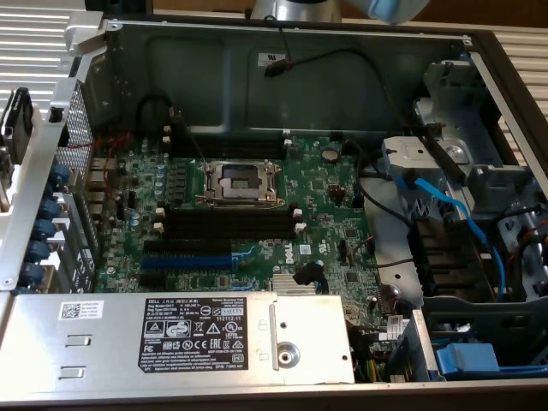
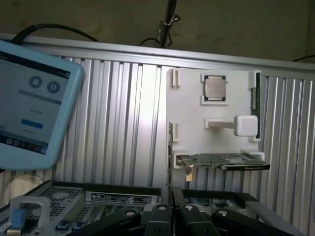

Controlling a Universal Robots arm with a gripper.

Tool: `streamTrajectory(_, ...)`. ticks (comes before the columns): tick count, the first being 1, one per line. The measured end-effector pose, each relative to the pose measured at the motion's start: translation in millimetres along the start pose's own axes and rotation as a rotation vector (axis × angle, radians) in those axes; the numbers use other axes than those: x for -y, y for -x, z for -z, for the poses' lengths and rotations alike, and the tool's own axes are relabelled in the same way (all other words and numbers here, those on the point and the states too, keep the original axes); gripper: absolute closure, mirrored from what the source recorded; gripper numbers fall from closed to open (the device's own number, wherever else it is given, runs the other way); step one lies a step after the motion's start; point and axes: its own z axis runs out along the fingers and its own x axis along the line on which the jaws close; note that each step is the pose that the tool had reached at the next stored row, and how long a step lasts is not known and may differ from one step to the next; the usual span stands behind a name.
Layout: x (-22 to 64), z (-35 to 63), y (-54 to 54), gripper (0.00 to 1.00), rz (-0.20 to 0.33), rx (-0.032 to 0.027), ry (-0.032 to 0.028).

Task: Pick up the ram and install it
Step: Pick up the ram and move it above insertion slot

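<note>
Here's the gripper [image 2: 173,219], poised over the open computer case [image 2: 98,196] on the case side of the white holder [image 2: 197,108], its fingers [image 2: 158,221] drawn almost together and pinching the ram. A green circuit card sits along the holder's edge that faces the case. A processor chip [image 2: 215,87] sits at the holder's far end.

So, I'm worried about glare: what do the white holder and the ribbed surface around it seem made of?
The white holder looks like matt plastic, possibly printed: even white, blocky clips, no shine. The ribbed surface looks like bare satin aluminium: silver-grey, straight ridges, a soft bright streak of reflected light.
</note>
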Motion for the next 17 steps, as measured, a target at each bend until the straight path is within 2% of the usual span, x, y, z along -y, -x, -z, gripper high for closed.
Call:
streamTrajectory(8, 33.7, 4.3, -2.1, 0.88, 0.001, 0.0001, 0.0002)
streamTrajectory(9, 38.4, 5.1, -2.5, 0.88, 0.001, 0.0, 0.0008)
streamTrajectory(10, 47.5, 6.1, -3.3, 0.88, 0.0, 0.0001, 0.0024)
streamTrajectory(17, 78.6, 8.3, -5.7, 0.88, 0.0, 0.0004, 0.0094)
